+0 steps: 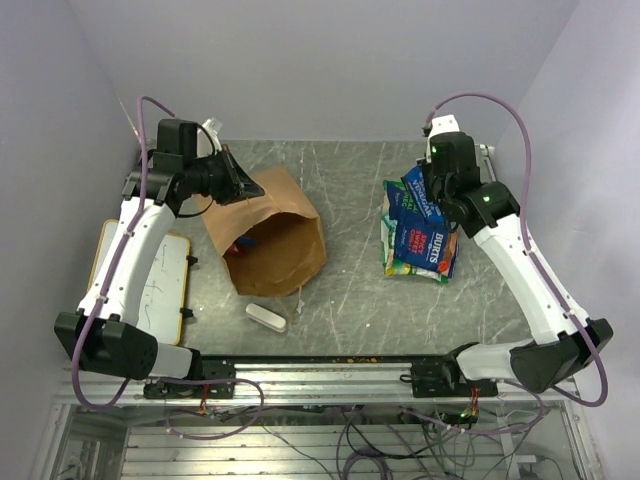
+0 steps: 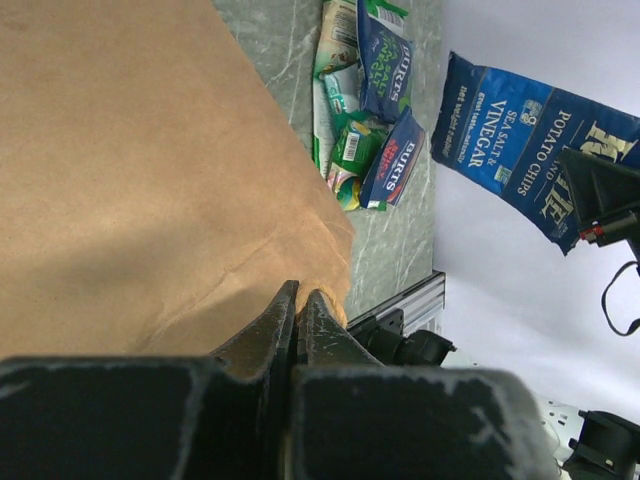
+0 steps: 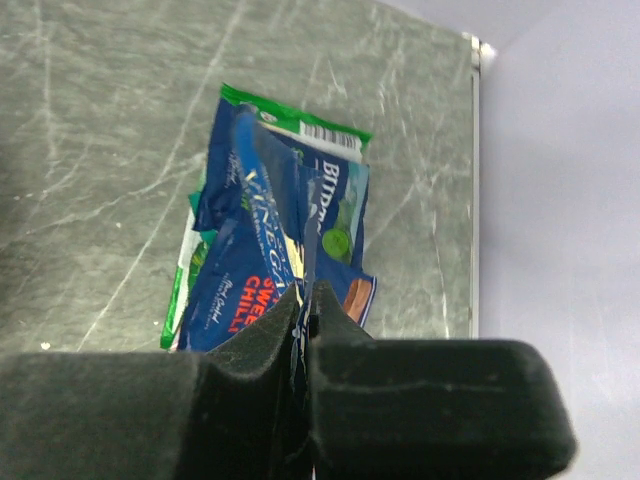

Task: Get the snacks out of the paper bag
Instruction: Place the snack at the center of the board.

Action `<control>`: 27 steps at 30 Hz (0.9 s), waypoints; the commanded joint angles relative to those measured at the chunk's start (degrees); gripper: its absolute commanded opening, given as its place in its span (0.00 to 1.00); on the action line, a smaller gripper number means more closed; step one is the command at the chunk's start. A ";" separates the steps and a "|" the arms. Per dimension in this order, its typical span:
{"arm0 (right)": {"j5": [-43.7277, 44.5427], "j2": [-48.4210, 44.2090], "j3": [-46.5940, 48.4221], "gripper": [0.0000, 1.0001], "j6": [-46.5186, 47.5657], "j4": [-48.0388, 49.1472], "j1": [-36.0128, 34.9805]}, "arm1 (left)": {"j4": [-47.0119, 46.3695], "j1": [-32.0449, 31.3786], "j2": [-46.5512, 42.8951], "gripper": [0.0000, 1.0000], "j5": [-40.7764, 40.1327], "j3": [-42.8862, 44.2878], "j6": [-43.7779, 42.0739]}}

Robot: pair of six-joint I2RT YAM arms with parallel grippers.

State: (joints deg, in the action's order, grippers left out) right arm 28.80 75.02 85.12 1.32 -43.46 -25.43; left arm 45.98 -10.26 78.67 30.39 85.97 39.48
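— Where's the paper bag (image 1: 275, 235)?
— On the bench (image 1: 350, 300), left of centre, with its mouth facing the near edge. My left gripper (image 1: 237, 183) is pinched tight on its upper side.
— And the right?
— My right gripper (image 1: 428, 190) is clamped on a blue packet (image 2: 520, 140), above the other snacks (image 1: 418, 245) piled near the right edge.

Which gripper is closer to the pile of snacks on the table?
Right. The right gripper hangs just above the pile, shut on a blue packet; the left gripper pinches the paper bag.
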 commanded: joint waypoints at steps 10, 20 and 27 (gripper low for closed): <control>-11.50 6.74 5.43 0.00 -15.64 -3.77 6.34 | -4.01 0.68 1.83 0.07 3.36 -0.64 0.45; -19.16 8.49 2.94 0.00 -20.21 1.10 9.16 | -2.48 0.68 1.44 0.07 3.27 -0.46 -0.49; -23.54 10.08 1.05 0.00 -22.47 4.48 10.77 | -1.87 0.70 0.74 0.07 2.92 -0.54 -0.68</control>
State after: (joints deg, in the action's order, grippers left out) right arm 8.78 84.20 86.96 -18.76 -42.85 -15.79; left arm 44.18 -10.17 80.68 32.49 85.52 39.68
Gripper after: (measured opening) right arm 0.006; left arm 0.073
